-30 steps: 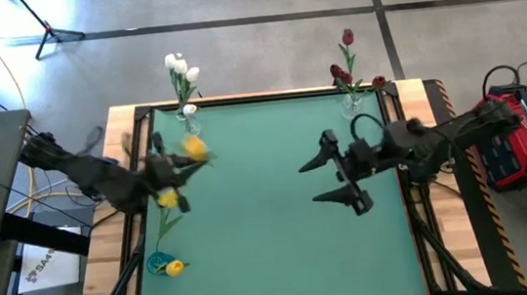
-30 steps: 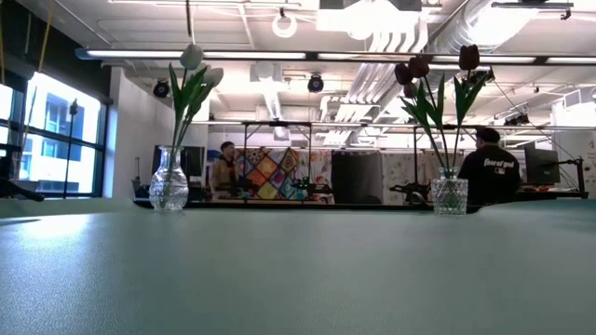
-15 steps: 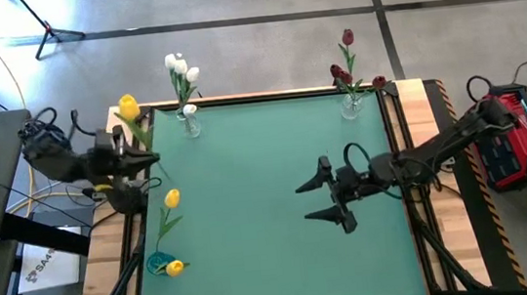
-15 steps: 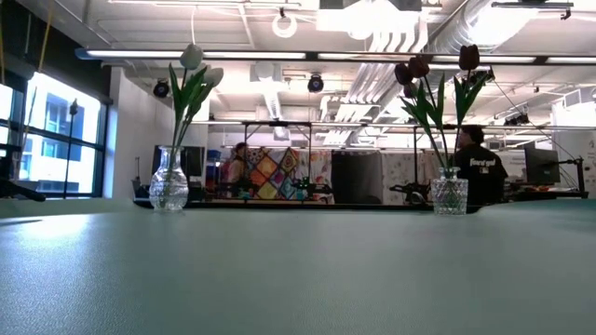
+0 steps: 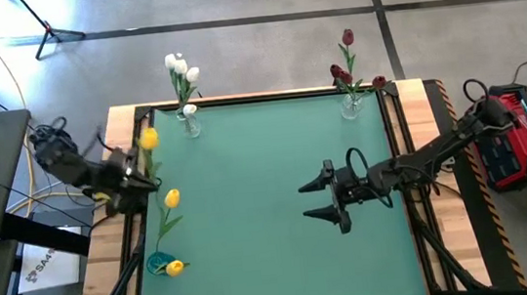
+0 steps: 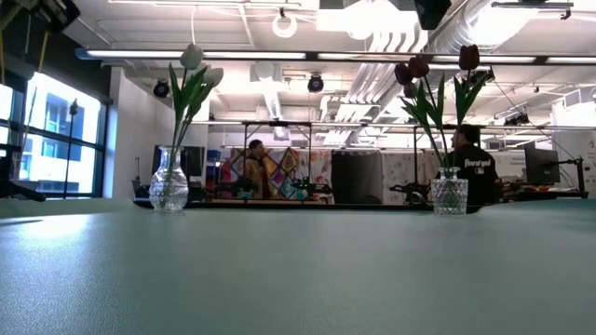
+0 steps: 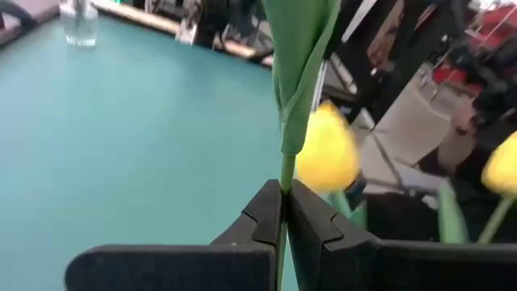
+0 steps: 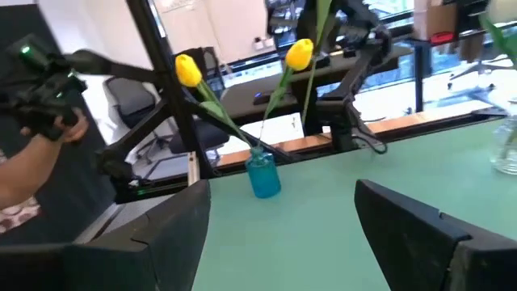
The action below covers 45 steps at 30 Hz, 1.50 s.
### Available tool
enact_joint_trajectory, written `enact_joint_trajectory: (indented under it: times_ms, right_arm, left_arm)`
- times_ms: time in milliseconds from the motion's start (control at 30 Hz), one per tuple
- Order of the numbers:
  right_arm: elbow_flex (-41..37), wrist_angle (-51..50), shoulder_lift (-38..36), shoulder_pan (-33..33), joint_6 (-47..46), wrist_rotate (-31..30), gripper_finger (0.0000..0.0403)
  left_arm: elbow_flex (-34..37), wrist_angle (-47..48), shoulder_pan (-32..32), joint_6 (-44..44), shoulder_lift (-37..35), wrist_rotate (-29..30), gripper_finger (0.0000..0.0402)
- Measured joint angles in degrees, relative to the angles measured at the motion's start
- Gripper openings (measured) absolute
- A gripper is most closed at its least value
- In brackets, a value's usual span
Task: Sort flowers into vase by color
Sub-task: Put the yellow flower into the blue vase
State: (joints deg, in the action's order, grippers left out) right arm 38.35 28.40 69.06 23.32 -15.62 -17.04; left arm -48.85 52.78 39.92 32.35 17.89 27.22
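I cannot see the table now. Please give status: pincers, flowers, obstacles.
Left pincer shut on yellow tulip, left table edge. Right pincer open, empty, mid-table. Blue vase holds two yellow tulips. No obstacle visible.

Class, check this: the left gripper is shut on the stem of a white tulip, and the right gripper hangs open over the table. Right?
Not quite. The left gripper is shut on the stem of a yellow tulip, not a white one, as the high view shows. The right gripper does hang open over the table.

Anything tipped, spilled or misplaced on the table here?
Nothing stands out. All three vases stand upright: white tulips, dark red tulips, and yellow tulips in the blue vase. The left claw grips another yellow tulip.
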Motion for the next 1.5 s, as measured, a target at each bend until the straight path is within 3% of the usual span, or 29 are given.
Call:
enact_joint_trajectory:
  times_ms: [167,467,567,833,900,1133,1300,1500]
  right_arm:
    - [0.0,0.0,0.0,1.9,-1.2,-4.1,0.0296]
    - [0.0,-2.9,0.0,4.8,-3.9,-9.2,0.0296]
    - [0.0,-4.7,0.0,5.7,-5.3,-11.9,0.0296]
    - [0.0,-5.2,0.0,6.1,-7.8,-15.8,0.0296]
    - [0.0,-4.7,0.0,5.9,-8.0,-16.9,0.0296]
    - [0.1,-3.5,0.0,5.9,-9.0,-17.5,0.0296]
    - [0.1,-3.3,0.0,5.9,-9.2,-17.5,0.0296]
    - [0.1,-3.3,0.0,5.9,-9.4,-17.5,0.0296]
  left_arm:
    - [7.1,-5.9,0.0,-1.3,-2.9,-1.1,0.0]
    - [12.3,-12.8,0.0,-4.9,-11.2,-2.6,0.0]
    - [14.6,-18.0,0.0,-7.8,-12.5,-10.1,0.0]
    - [15.4,-15.1,0.0,-18.2,-15.8,-33.3,0.0]
    - [15.3,-16.0,0.0,-20.5,-17.8,-36.7,0.0]
    - [17.3,-21.1,-0.2,-22.9,-17.6,-38.9,0.0]
    - [22.9,-29.4,-0.2,-19.0,-17.3,-41.7,0.0]
    - [27.7,-30.9,-0.2,-16.0,-17.1,-42.0,0.0]
